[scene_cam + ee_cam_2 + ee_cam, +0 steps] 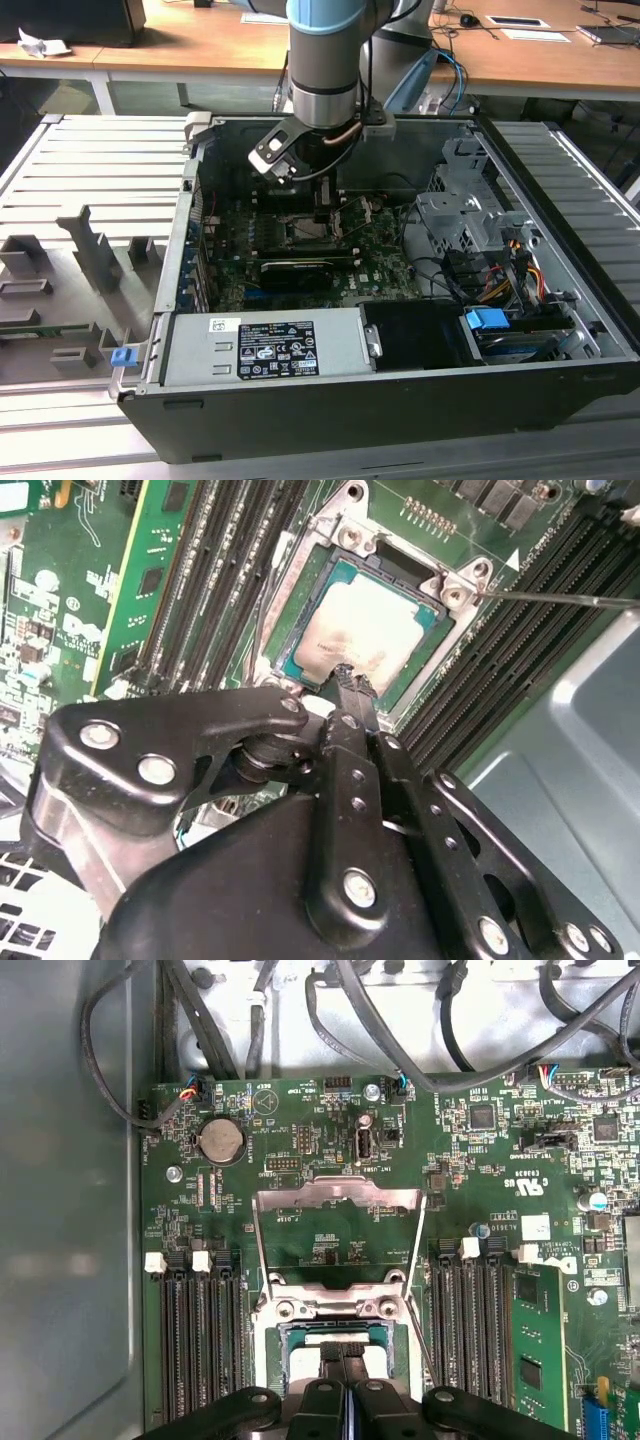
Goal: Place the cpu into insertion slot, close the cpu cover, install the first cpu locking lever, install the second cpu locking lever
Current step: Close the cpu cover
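Observation:
The cpu [365,630], pale silver-grey on top, lies flat inside the insertion slot [345,535], a square socket with a metal rim. My gripper [348,680] is shut, its narrow black fingertips pressed together and pointing down at the chip's near edge with nothing between them. The cpu cover [335,1197], a thin silvery frame with a big window, is swung open away from the socket [290,1345], and the fingertips [345,1355] hang over the socket. A thin wire locking lever [560,598] sticks out sideways from one socket corner. In the exterior view the arm reaches down into the open computer case [560,170].
Long black memory slots [500,630] flank the socket on both sides, and a green memory module [530,1330] stands in one. A black expansion card [295,270], a power supply [265,345], a drive cage [470,220] and loose cables [400,1020] crowd the case.

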Robot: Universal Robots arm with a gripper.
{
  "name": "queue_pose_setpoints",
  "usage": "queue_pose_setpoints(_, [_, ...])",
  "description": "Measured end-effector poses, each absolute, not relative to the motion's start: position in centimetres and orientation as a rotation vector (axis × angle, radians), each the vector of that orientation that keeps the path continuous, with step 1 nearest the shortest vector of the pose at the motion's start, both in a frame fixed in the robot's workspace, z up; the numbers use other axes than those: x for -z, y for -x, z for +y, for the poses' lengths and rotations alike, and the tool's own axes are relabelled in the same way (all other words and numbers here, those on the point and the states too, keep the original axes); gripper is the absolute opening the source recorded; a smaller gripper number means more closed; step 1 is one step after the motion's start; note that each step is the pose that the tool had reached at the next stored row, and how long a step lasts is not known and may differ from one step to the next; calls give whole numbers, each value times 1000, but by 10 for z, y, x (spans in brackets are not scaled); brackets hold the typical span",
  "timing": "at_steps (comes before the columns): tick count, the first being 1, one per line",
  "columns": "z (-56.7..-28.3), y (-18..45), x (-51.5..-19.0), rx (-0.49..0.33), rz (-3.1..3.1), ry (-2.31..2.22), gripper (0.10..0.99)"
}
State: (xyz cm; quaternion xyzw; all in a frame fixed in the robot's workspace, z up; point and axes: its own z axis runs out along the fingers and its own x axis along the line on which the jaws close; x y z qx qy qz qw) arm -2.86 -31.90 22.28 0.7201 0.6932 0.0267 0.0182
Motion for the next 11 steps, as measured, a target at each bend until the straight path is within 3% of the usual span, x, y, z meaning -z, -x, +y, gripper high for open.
queue_pose_setpoints(11, [-319, 29, -233, -83, 2153, -2236, 106])
